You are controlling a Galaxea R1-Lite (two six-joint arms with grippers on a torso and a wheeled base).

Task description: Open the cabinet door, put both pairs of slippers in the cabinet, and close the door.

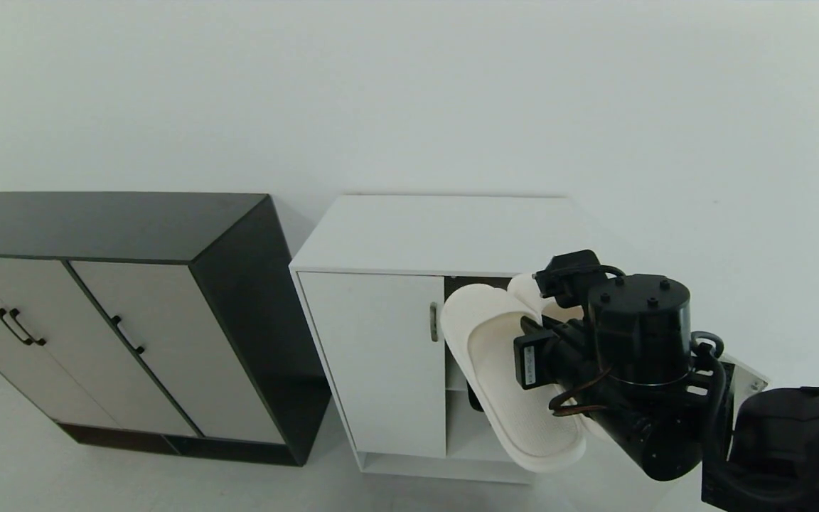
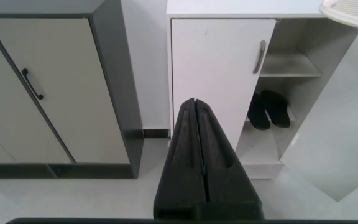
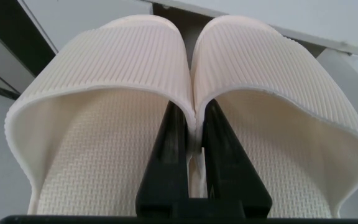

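Right gripper [image 3: 194, 117] clamped on the white slippers [image 3: 129, 68], held at the open side of the white cabinet [image 1: 438, 235] (black slippers [image 2: 269, 109] on its lower shelf). Left gripper [image 2: 195, 109] closed, empty, facing the cabinet.

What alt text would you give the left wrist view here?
The shut, empty left gripper points toward a white cabinet with one side open, where a pair of black slippers sits inside. A dark cabinet with pale closed doors stands beside it.
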